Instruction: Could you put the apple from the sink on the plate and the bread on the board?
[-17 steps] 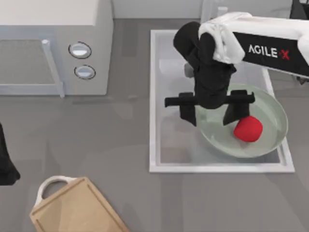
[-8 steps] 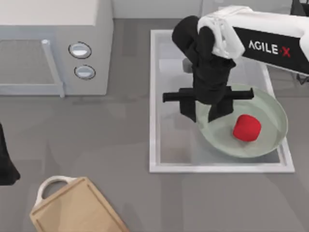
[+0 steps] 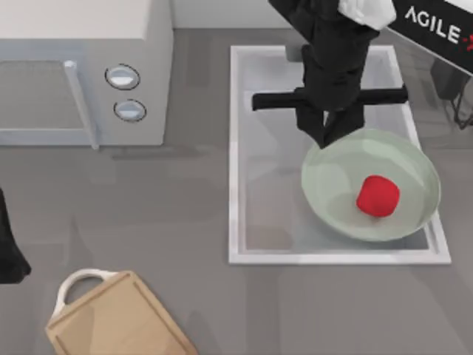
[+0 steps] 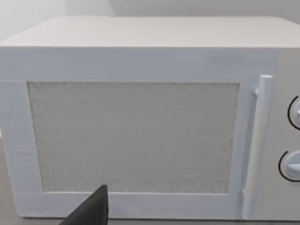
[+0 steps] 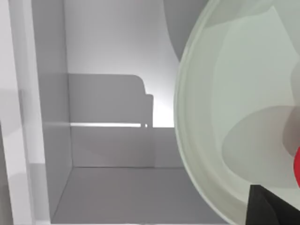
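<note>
Left tool [image 3: 9,255] sits parked at the surface's [image 3: 148,192] left edge, well left of the sink [image 3: 235,148] — whether its fingers are spread or pressed together cannot be told. Nearer the sink, the microwave [image 3: 81,70] stands at the back and the board [image 3: 118,318] lies at the front. Inside the sink, the plate [image 3: 332,185] fills the right part with the apple [image 3: 378,196] resting on it. Right tool [image 3: 332,129] hangs over the sink's back half — fingers pressed close, pinching nothing — just behind the plate's rim.
</note>
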`<state>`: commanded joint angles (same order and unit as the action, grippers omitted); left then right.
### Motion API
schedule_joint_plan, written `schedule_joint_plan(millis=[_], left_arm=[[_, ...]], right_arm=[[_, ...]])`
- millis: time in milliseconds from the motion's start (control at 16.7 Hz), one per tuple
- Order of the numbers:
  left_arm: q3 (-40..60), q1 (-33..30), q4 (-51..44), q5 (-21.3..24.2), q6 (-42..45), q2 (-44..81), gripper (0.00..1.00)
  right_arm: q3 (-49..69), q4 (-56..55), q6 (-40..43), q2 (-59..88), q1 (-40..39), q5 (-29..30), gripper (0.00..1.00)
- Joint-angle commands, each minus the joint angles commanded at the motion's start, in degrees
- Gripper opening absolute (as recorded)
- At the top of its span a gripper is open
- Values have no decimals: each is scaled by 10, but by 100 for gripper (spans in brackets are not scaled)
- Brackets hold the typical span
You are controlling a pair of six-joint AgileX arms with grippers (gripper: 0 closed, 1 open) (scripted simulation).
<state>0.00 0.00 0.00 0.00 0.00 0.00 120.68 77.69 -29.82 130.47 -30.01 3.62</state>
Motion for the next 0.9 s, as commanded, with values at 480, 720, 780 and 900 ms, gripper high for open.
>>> schedule_joint_plan(millis=[480,720,780,900], left_arm=[[0,0,0,0,0,0,100],[0,0,0,0,0,0,100],[0,0,0,0,0,0,100],[0,0,0,0,0,0,100]], right_arm=[[21,8,3,-20,0,7,0],[40,17,12,-49,8,14,0],[43,19,15,-55,10,15,0],[46,22,21,-66,17,15,0]])
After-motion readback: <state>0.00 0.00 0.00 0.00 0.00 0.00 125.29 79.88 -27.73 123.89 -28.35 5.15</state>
